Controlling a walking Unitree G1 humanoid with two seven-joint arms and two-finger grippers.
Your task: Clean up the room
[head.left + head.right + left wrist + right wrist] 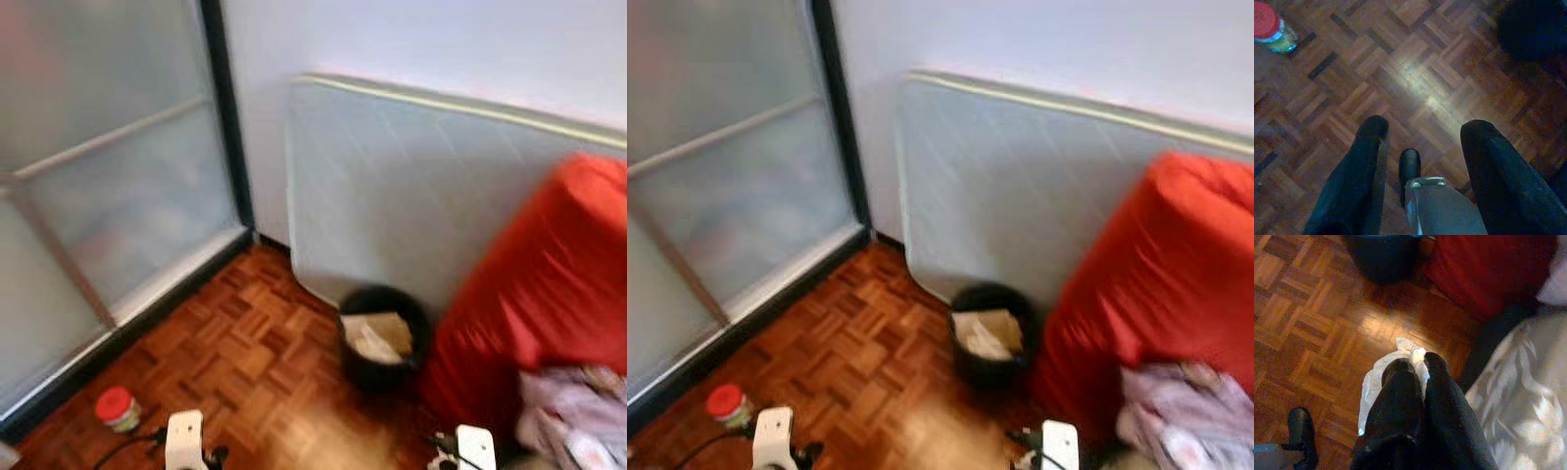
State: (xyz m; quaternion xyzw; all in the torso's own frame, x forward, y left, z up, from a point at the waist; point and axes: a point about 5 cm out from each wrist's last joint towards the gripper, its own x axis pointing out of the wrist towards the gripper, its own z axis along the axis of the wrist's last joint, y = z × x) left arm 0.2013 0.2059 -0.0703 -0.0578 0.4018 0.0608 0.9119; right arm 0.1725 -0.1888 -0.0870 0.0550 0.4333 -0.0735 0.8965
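- Black bin [382, 338] stands on the parquet floor [245, 362] against the mattress [392, 186], holding crumpled paper [377, 336].
- Right gripper [1415, 364]: jaws pinch a white tissue [1374, 382] above the floor.
- Left gripper [1422, 132]: jaws spread, empty.
- Red-lidded jar [118, 408] stands near the glass door [108, 186].

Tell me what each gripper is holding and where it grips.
Right gripper pinches a white tissue by its upper edge; left gripper is open, holding nothing.

A black bin [382, 338] stands on brown parquet floor [245, 362] beside a red cover [549, 294]; red-lidded jar [118, 408].
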